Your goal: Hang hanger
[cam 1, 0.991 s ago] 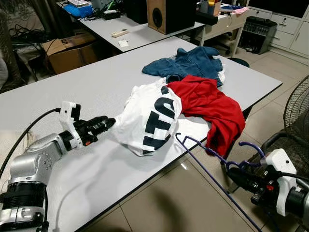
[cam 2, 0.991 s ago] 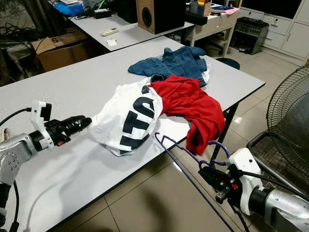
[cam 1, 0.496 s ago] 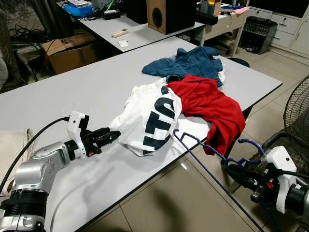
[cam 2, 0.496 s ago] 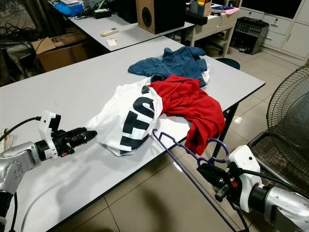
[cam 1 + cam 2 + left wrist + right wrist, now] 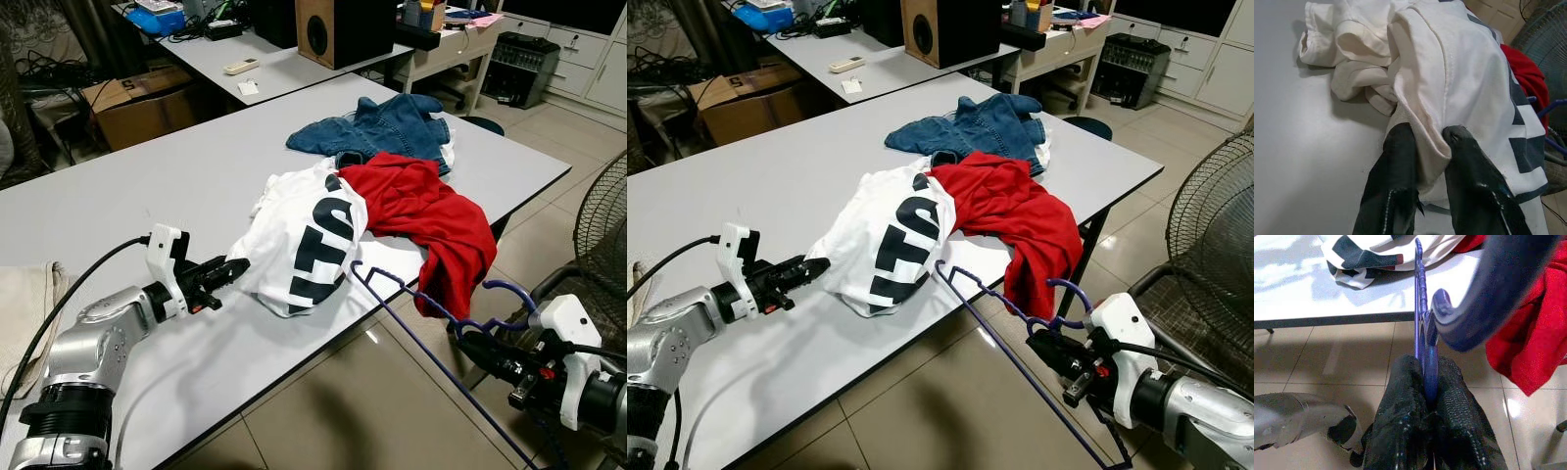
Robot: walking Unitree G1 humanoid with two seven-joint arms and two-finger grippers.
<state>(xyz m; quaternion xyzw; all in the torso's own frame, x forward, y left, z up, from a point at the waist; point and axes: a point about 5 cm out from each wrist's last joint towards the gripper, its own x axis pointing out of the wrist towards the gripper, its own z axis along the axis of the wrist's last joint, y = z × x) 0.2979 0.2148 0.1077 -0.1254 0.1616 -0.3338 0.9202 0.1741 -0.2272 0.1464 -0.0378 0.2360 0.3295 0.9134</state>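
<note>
With its two black fingers open around a fold of the white T-shirt point(image 5: 1449, 73), the left gripper point(image 5: 233, 266) rests low on the grey table point(image 5: 118, 196) at the shirt's near-left edge; the wrist view shows cloth loose between parted fingers, so the grip is not yet closed on fabric, and which part of the garment cannot be told. The right gripper point(image 5: 1050, 348) is off the table's front edge above the tiled floor point(image 5: 333, 401), clamped tight on the neck of the purple hanger point(image 5: 411, 299) just under its hook; one hanger shoulder reaches up to the table edge beside the shirt's printed hem, the long bar slanting down toward the floor. A red garment point(image 5: 431, 220) overlaps the white shirt's right side and droops over the edge, and a denim piece point(image 5: 392, 122) lies behind, touching the red one. Judgement: the step in hand is threading the hanger into the shirt. To do it well, the left should close on its fold and lift it enough to open a mouth, not drag the whole shirt; the right should tilt the hanger so the raised shoulder enters beneath the lifted layer, from the hem side. Watch the red cloth: it sits close to the hanger tip and could snag. Keep the neck grip firm, since the wire may twist under load
</note>
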